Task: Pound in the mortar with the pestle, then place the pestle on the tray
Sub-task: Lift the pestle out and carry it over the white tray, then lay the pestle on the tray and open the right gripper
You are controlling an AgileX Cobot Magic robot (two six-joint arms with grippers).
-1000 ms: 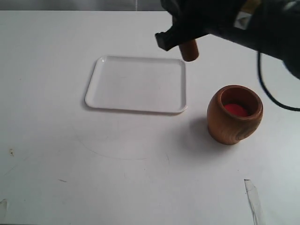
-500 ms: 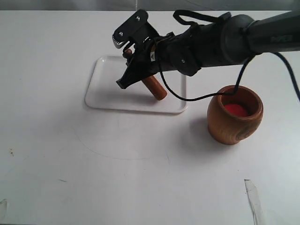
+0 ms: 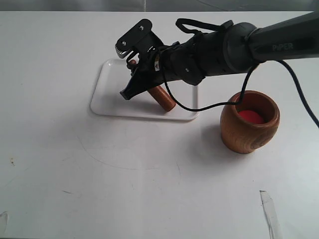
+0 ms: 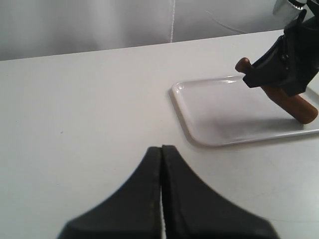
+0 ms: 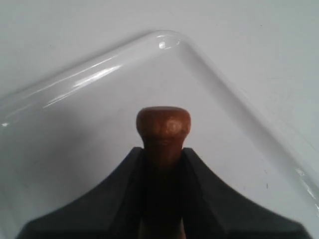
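My right gripper (image 3: 141, 78) reaches across over the white tray (image 3: 114, 94) and is shut on the pestle (image 3: 163, 98), a reddish-brown wooden club held tilted. Its thick end rests low over the tray's right part and its knob (image 5: 163, 122) sticks out past my fingers. The same pestle (image 4: 291, 103) and tray (image 4: 214, 109) show in the left wrist view. The brown wooden mortar (image 3: 249, 121) with its red bottom stands upright on the table, right of the tray. My left gripper (image 4: 161, 149) is shut on nothing, over bare table short of the tray.
The white table (image 3: 60, 164) spreads around everything. A strip of clear tape (image 3: 269, 211) lies near the front right. A black cable (image 3: 299, 99) loops from the right arm past the mortar.
My right gripper came down and left from above the tray's far right corner, carrying the pestle. In the last half second it lowered a little more, bringing the thick end lower over the tray.
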